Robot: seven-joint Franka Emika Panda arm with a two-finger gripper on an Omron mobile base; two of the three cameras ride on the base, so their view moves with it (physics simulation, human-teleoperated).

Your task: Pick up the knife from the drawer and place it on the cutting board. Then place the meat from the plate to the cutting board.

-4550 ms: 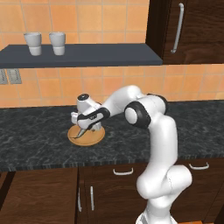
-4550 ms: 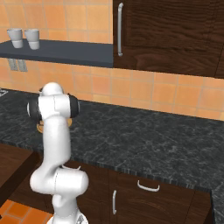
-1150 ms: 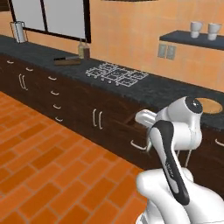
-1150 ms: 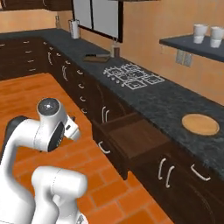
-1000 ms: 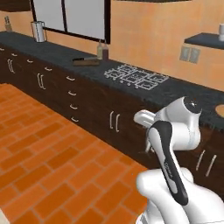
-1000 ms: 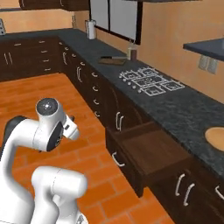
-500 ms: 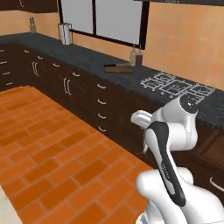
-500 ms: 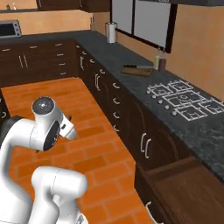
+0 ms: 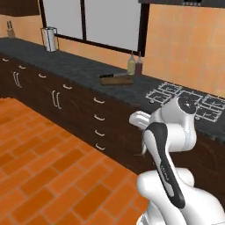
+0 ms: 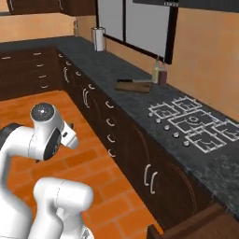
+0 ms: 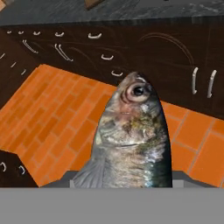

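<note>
Knife's on the dark brown wooden cutting board (image 9: 116,80) far ahead; jaws clamped on the silver-grey fish (image 11: 133,140), delivery remaining.

Kitchen: dark counter (image 10: 140,100), hob (image 10: 196,122), cabinet drawers (image 9: 99,125), brick-tile floor (image 9: 39,167).

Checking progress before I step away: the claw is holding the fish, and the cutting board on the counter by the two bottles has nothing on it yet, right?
Not quite. The claw does hold the fish, as the hand view shows. But the cutting board by the two bottles is not bare: the left base view shows the knife lying on it.
</note>
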